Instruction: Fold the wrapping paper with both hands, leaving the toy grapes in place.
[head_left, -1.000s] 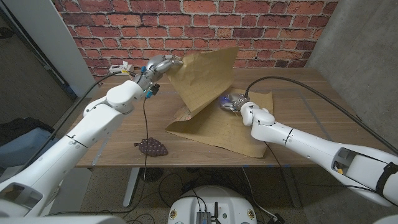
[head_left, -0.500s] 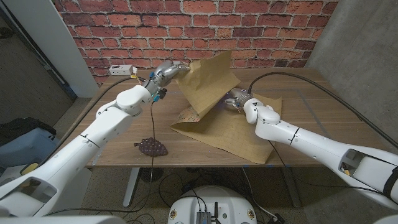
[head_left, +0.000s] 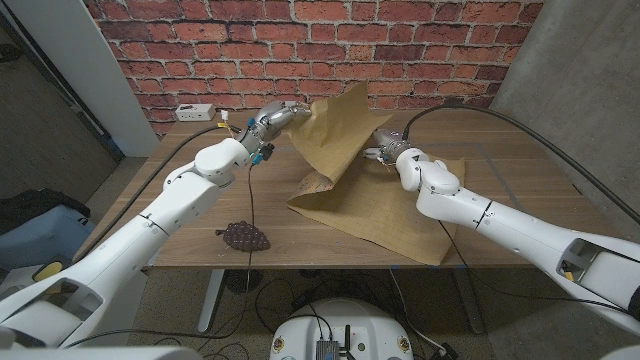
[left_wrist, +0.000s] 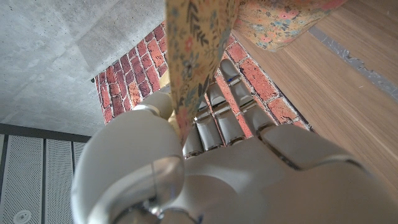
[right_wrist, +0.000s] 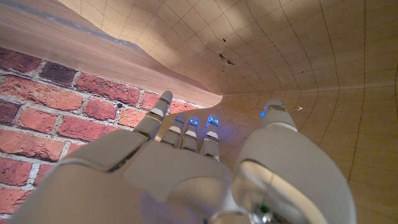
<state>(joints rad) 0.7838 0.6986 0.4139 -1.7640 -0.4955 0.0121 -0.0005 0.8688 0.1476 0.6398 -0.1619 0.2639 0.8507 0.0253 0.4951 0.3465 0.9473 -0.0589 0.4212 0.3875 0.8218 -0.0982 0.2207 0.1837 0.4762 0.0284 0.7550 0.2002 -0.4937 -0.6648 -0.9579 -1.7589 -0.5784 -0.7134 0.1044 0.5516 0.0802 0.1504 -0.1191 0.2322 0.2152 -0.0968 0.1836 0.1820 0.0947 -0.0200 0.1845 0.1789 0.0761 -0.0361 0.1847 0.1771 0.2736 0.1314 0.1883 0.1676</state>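
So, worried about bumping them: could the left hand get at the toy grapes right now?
Probably not: the left hand holds the wrapping paper up, far from the toy grapes near the table's front edge.

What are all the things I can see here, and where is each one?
wrapping paper: one, brown outside with a floral inside, partly lifted over the table's middle
toy grapes: one bunch, dark purple, near the table's front edge on the robot's left
power strip: one, white, back left corner
table: one, wooden, before a brick wall
left hand: one, grey, pinches the paper's raised edge
right hand: one, grey, against the lifted paper's other side
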